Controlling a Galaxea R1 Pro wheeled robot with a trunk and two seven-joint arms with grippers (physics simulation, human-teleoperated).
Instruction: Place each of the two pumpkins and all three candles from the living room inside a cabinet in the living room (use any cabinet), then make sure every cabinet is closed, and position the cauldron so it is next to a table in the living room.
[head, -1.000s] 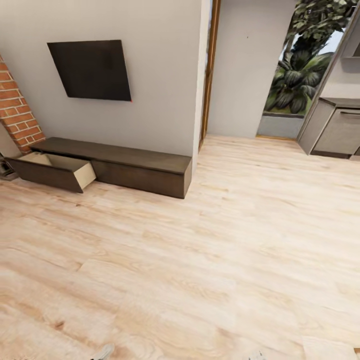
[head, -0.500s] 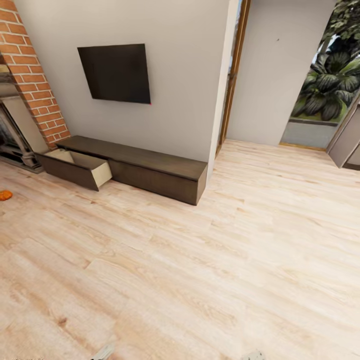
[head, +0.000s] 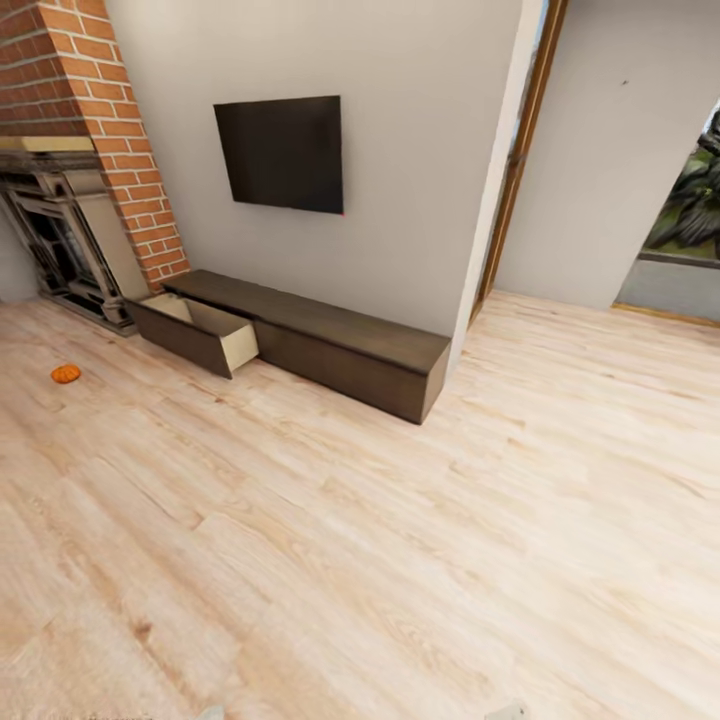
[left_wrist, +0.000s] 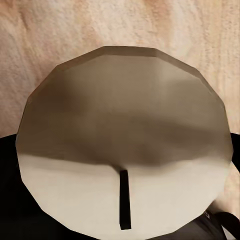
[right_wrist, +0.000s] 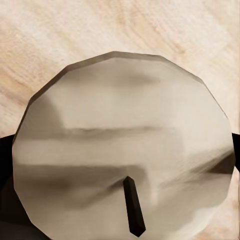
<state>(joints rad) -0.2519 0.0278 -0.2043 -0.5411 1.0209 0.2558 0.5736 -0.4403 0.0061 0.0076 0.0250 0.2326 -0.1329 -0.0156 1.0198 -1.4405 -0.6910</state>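
The robot is rolling through the living room here. In the head view the long dark cabinet (head: 330, 345) sits against the grey wall at about 11 o'clock, under the black wall TV (head: 283, 153). Its leftmost drawer (head: 200, 333) is pulled out, showing pale wood inside; what's in it can't be made out. One small orange pumpkin (head: 66, 374) lies on the wood floor (head: 400, 560) way over at 9 o'clock, well apart from the cabinet and near the brick fireplace (head: 75, 200).

Both wrist cams are basically staring at the top of a candle. The left wrist view has a pale grey-beige candle (left_wrist: 125, 140) with a short black wick, the floor behind it. The right wrist view has another candle (right_wrist: 125, 145), same look, wick leaning a bit. The dark gripper parts peek out at the candles' edges, but the fingers themselves are hidden, so whether either gripper is clamped on its candle can't be told.
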